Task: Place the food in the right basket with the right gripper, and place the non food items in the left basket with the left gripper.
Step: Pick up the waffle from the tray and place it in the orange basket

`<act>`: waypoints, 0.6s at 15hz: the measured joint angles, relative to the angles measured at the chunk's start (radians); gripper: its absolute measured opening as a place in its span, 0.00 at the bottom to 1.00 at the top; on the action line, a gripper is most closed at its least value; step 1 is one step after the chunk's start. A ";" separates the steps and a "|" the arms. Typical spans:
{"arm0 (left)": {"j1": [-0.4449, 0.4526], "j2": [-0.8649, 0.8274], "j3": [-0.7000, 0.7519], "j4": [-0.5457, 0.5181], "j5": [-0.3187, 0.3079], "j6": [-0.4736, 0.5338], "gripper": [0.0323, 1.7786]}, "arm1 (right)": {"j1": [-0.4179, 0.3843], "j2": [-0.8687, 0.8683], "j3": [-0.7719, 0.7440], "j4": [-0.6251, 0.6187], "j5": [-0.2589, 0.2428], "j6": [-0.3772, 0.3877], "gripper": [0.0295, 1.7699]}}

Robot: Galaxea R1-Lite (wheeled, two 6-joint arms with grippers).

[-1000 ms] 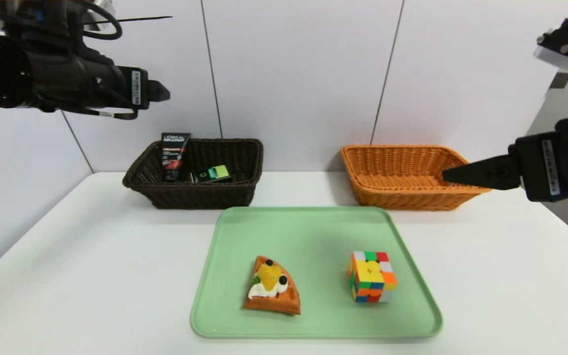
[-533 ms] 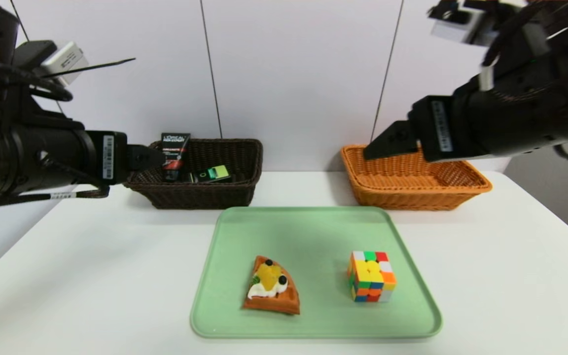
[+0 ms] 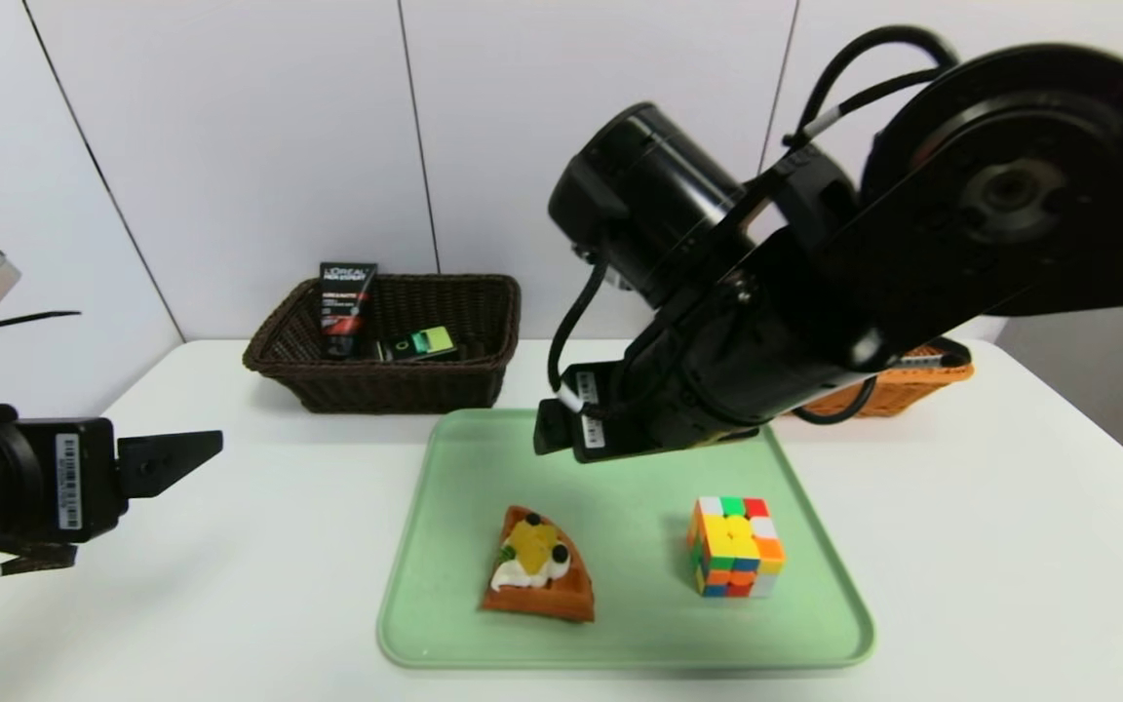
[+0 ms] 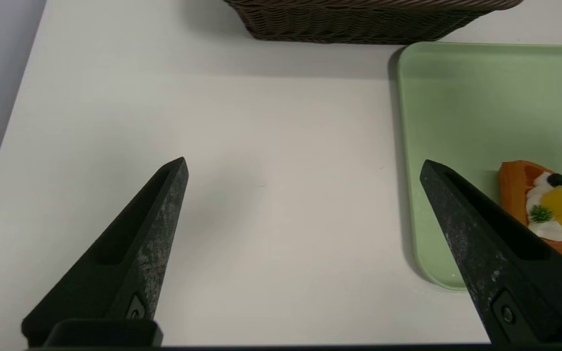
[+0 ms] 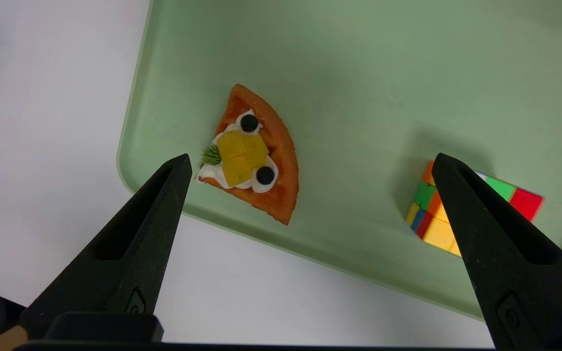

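Risk: right tool (image 5: pixel 310 163), jaws apart above the waffle (image 5: pixel 254 156), may crush its cream topping; left tool (image 4: pixel 303 168) waits apart, empty.

L tool (image 4: pixel 303 168) low at far left, jaws wide, empty; R tool (image 5: pixel 310 163) angled down mid-scene, jaws wide, empty

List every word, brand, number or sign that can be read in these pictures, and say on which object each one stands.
"L'OREAL": white letters at the top of the black tube, which leans in the dark basket.
Smaller lines under the brand on the tube: too small to read.
Green label on the black bottle: not readable.
Barcode stickers on the left gripper and the right arm: not readable.
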 joint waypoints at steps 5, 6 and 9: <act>0.077 -0.116 0.108 0.009 -0.001 0.001 0.95 | 0.043 0.105 0.000 -0.024 0.004 0.042 0.96; 0.080 -0.131 0.120 0.016 -0.001 0.001 0.95 | 0.048 0.117 0.000 -0.026 0.004 0.049 0.96; 0.089 -0.170 0.139 0.026 -0.001 0.003 0.95 | 0.064 0.152 0.000 -0.025 0.003 0.068 0.96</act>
